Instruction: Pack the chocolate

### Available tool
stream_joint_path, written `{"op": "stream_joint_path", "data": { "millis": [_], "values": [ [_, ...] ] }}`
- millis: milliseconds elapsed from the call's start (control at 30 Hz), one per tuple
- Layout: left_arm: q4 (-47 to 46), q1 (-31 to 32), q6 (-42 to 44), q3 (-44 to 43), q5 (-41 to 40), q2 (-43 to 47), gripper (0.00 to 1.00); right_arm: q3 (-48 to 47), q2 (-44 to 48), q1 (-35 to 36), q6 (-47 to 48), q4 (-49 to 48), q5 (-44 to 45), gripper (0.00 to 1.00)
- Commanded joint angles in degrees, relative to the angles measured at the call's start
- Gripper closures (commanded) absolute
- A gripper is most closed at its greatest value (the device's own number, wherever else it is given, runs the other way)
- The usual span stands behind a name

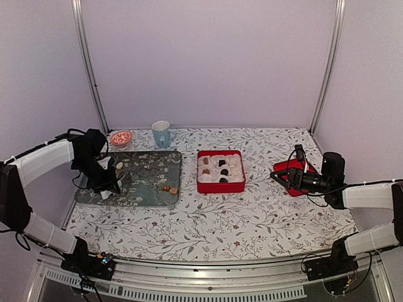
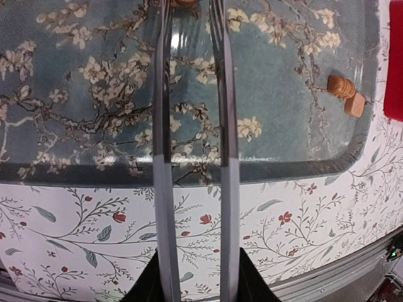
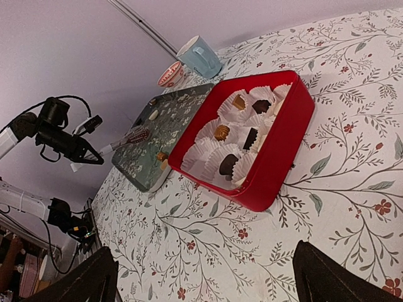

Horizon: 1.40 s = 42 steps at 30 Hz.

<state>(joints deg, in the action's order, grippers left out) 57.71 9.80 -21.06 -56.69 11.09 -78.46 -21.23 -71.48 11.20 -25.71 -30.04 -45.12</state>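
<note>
Left tool seems pinched on one chocolate at its tips, edge-cropped. Two tan pieces right of it on tray. Likely light, soft, crushable: nip sides gently. Right tool gaping, empty.

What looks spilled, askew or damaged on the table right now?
Nothing stands out. The box sits square with its paper cups in place, two tan chocolates lie on the tray near its right edge, not yet packed, and the tongs in the left gripper look straight.
</note>
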Motion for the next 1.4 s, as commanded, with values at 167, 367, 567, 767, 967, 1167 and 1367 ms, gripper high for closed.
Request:
{"op": "stream_joint_path", "data": {
  "millis": [167,367,567,767,967,1167,1367],
  "values": [
    [-0.6,1.7,-0.4,-3.4,0.3,1.3,0.77,0.0,0.0,0.1,0.0,-1.3,-0.5,0.01],
    [-0.7,5.9,-1.5,-6.8,0.5,1.0,0.78,0.1,0.2,0.1,-0.2,-1.4,-0.4,0.01],
    [-1.3,14.3,-3.1,-13.6,0.1,-1.9,0.78,0.3,0.5,0.1,-0.2,-1.2,-0.4,0.01],
    [-1.7,22.5,-2.7,-22.3,-0.4,-7.2,0.78,0.3,0.8,0.1,-0.2,-1.3,-0.3,0.01],
    [-2.3,29.2,-1.7,-28.7,0.5,-14.5,0.78,0.5,1.5,0.2,-0.3,-1.2,-0.1,0.01],
    [-2.3,32.8,-0.5,-33.6,0.8,-20.8,0.78,0.6,1.7,0.1,-0.2,-1.2,0.0,0.01],
    [-1.6,34.6,0.3,-34.8,1.7,-24.2,0.78,0.8,2.6,0.1,-0.4,-0.8,0.1,0.01]
  ]
}}
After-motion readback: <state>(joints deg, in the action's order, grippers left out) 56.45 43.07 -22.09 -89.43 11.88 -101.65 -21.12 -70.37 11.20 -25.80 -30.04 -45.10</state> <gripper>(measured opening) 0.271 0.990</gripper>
